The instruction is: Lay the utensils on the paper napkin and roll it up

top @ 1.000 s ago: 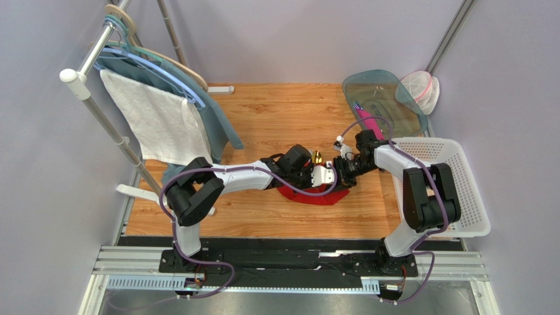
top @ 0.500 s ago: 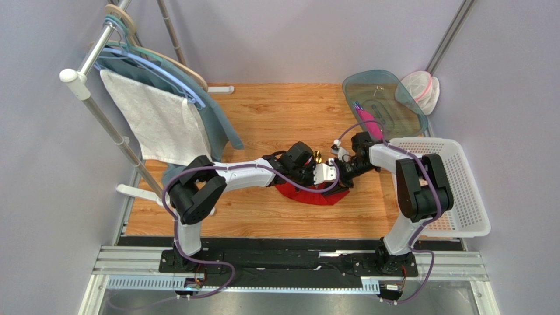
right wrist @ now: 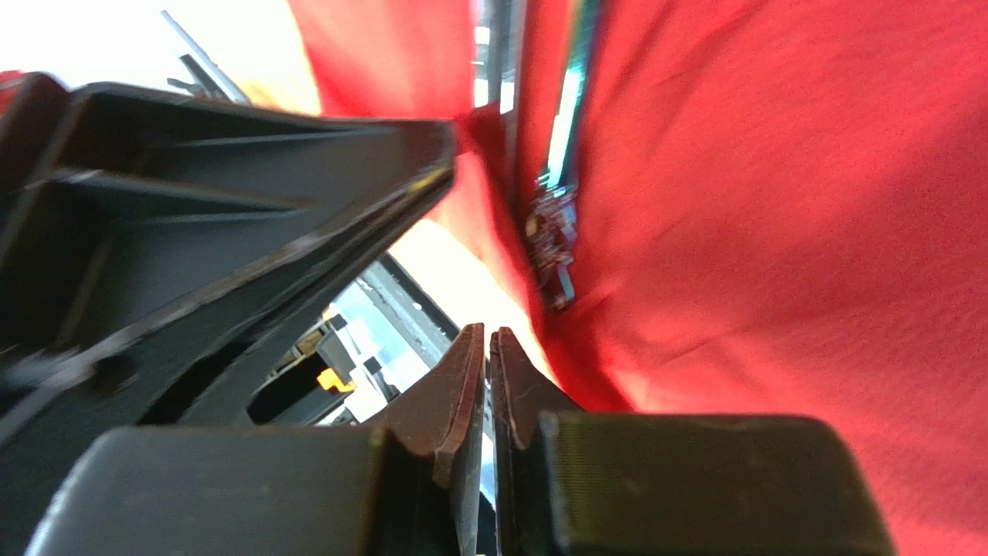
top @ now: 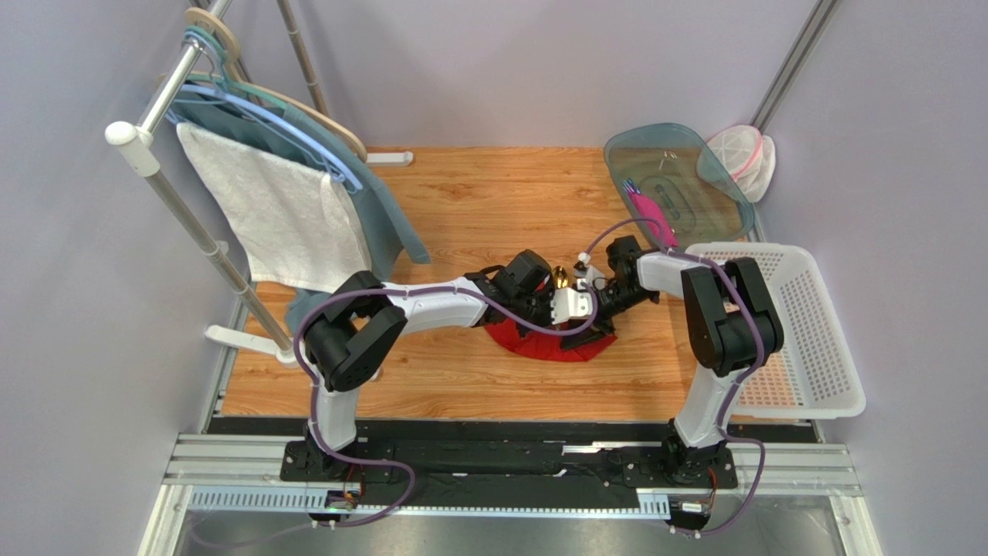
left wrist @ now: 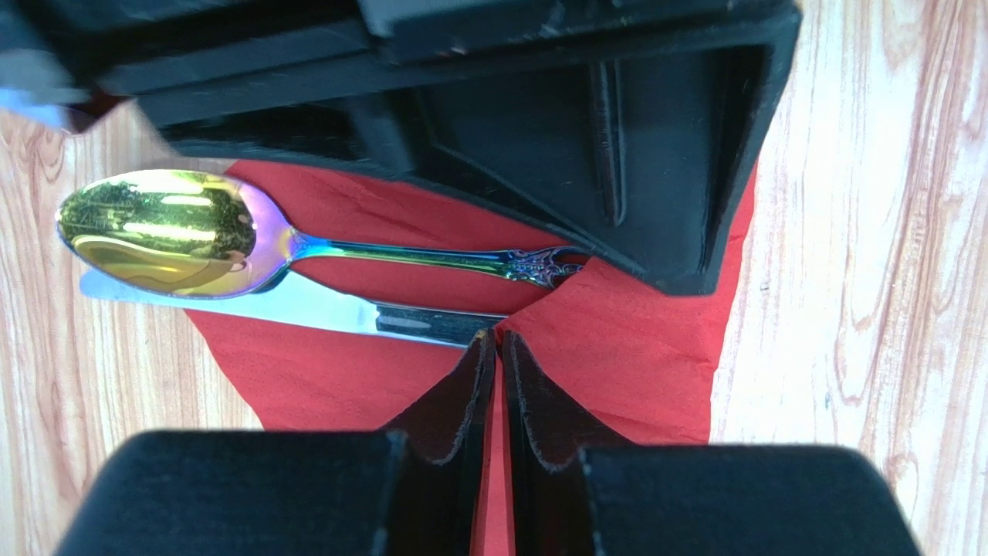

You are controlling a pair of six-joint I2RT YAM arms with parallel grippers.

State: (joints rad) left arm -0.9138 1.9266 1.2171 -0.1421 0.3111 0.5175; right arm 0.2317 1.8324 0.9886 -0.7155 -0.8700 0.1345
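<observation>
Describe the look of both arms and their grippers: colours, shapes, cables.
The left arm and right arm match: smooth white links between bulky black joint housings, each trailed by a loose, looping purple cable. The left gripper and right gripper have matte black, wedge-shaped fingers tapering to thin tips, with finely ridged inner edges. No markings or labels are visible.

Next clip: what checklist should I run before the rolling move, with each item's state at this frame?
1. Both spoon and knife on the paper napkin: ok; handles rest on it, bowl and blade overhang the table.
2. Both lying side by side: ok.
3. Grip of left tool on a raised napkin fold: ok, shut on it.
4. Grip of right tool on the napkin: cannot tell; fingers shut beside red paper.
5. Clearance between tools: cannot tell; very close.
</observation>
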